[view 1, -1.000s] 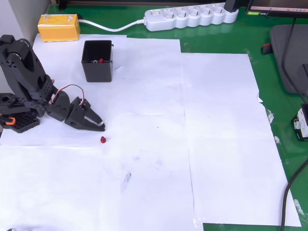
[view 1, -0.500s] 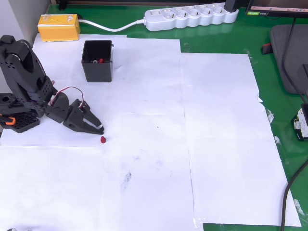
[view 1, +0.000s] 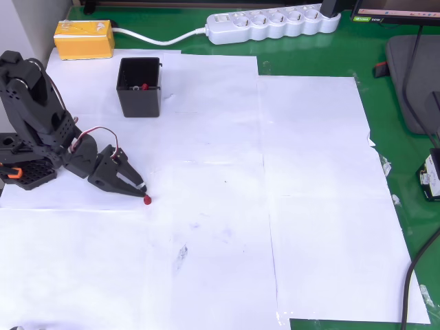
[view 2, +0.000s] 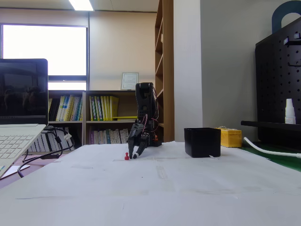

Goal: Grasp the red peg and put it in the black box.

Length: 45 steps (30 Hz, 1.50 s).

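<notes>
The red peg (view 1: 147,200) stands on the white paper, left of the middle in the overhead view. It shows as a small red stub (view 2: 126,156) in the fixed view. My gripper (view 1: 141,192) is low over the paper, its tips right next to the peg on the upper-left side, and no gap shows between the fingers. In the fixed view the gripper (view 2: 135,154) points down just right of the peg. The black box (view 1: 139,100) stands open-topped farther back, with a small red thing (view 1: 144,87) inside it. The box (view 2: 202,142) sits right of the arm in the fixed view.
A yellow block (view 1: 84,38) lies behind the box at the back left. A white power strip (view 1: 271,24) runs along the back edge. The arm's base (view 1: 27,165) stands at the left edge. A laptop (view 2: 19,122) sits at the left in the fixed view.
The gripper has moved down and toward the peg, its tips going from just short of it to right beside it. The peg and box have not moved.
</notes>
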Available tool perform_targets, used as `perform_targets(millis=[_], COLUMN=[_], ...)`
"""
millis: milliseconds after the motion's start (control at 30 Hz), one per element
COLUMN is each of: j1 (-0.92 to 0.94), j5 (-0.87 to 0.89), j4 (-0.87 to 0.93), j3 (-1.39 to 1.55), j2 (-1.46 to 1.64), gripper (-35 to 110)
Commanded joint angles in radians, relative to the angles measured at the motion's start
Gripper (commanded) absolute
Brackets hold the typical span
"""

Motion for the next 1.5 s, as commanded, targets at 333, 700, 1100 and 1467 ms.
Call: perform_targets(millis=[333, 700, 1100, 1467], j1=[0.029, 0.048, 0.046, 0.046], j5=[-0.009, -0.012, -0.006, 0.034], j4=[-0.02, -0.02, -0.025, -0.04], j3=[-0.054, -0.054, -0.052, -0.052], j2=[0.02, 0.02, 0.025, 0.025], gripper=[0, 0, 10, 20])
